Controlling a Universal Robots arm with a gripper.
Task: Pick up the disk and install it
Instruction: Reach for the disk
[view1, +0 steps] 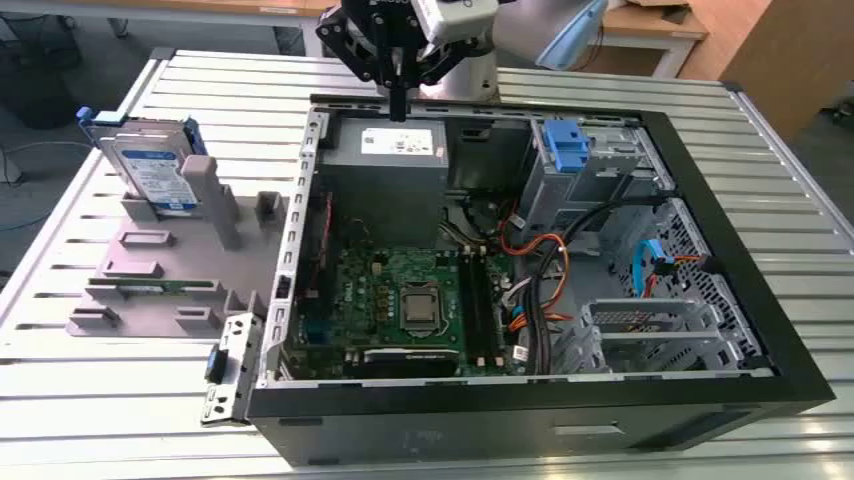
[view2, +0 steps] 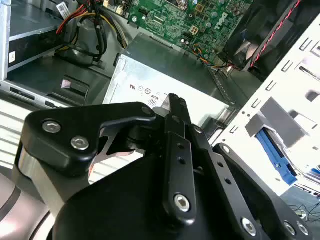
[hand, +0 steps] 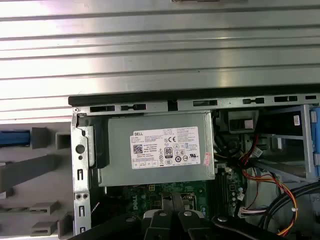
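The computer case (view1: 534, 430) is lying open side up on the table (view1: 240, 80). Inside it the power-supply box (view1: 387, 150) is sitting at the far end and the motherboard (view1: 400, 300) is lying nearer the camera. The disk (view1: 150, 170) is standing upright in the fixture (view1: 147, 270), beside the case on the exterior view's left. The gripper (view1: 398, 115) is hanging above the case's far end, over the power-supply box.

The table (view1: 747, 170) under the case (view1: 534, 425) is ribbed bare metal with a brushed sheen. The case shell is matt black; inside it the power supply (view1: 387, 150) is dull grey sheet metal with a paper sticker. Beside the case, the disk (view1: 154, 170) has a smooth blue plastic frame.
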